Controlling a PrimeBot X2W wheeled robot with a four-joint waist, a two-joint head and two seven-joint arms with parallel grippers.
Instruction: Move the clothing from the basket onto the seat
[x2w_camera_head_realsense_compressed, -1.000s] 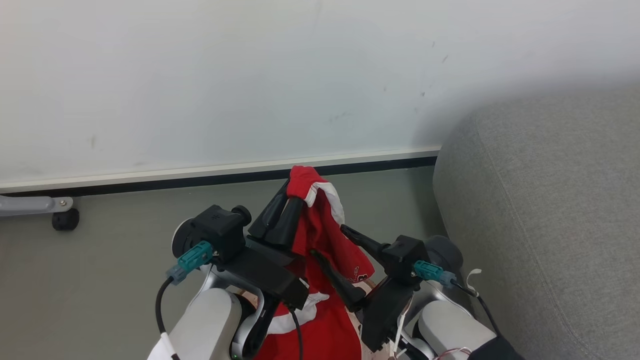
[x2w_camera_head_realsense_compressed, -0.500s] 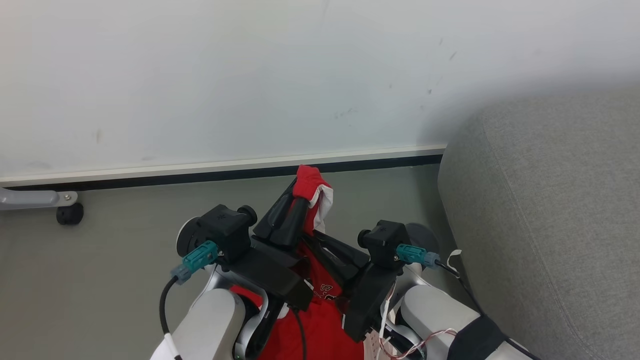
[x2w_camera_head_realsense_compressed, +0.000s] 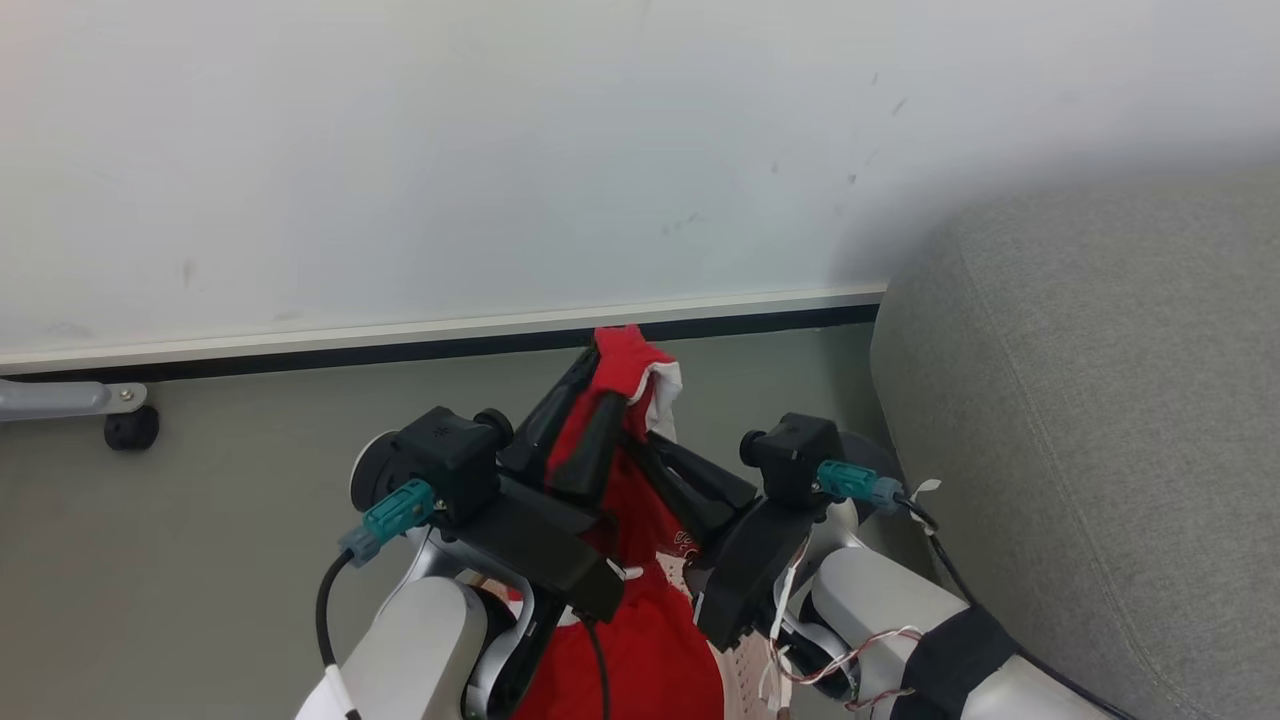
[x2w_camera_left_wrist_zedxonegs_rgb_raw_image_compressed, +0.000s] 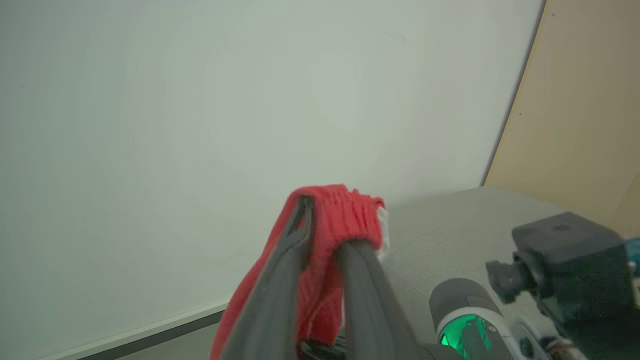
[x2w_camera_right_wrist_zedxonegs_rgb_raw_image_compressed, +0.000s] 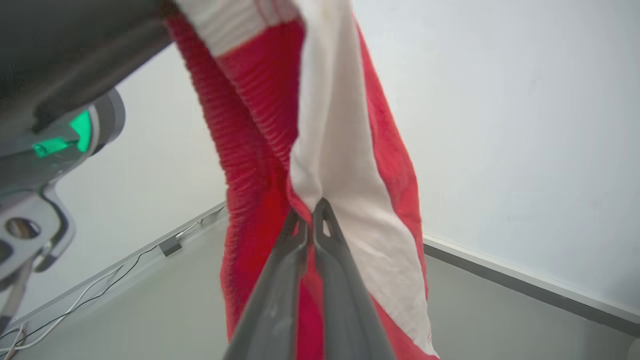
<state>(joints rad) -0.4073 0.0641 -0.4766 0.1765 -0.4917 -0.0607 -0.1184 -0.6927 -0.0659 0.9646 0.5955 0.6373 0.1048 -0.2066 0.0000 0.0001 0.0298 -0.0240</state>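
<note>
R gripper (x2w_camera_head_realsense_compressed: 640, 450): jaws wide apart a sec ago, now clamping shut on red garment (x2w_camera_head_realsense_compressed: 625, 375), just below L grip.
L gripper (x2w_camera_head_realsense_compressed: 600, 375): fingers parting slightly vs before; ribbed cuff still draped over tips.
Garment: white trim bunching tighter, less fabric hanging free on R side.

A pale wall (x2w_camera_head_realsense_compressed: 500, 150) fills the upper part of the head view, with a few small dark marks at upper right. A white skirting (x2w_camera_head_realsense_compressed: 440, 333) with a dark strip beneath runs along its foot. Below lies grey-green floor (x2w_camera_head_realsense_compressed: 200, 560). At the left edge a grey metal leg (x2w_camera_head_realsense_compressed: 60, 398) ends in a black caster (x2w_camera_head_realsense_compressed: 130, 430). In the left wrist view a beige panel (x2w_camera_left_wrist_zedxonegs_rgb_raw_image_compressed: 585, 115) stands at the right. In the right wrist view, white cables (x2w_camera_right_wrist_zedxonegs_rgb_raw_image_compressed: 75, 305) run along the floor at lower left.
</note>
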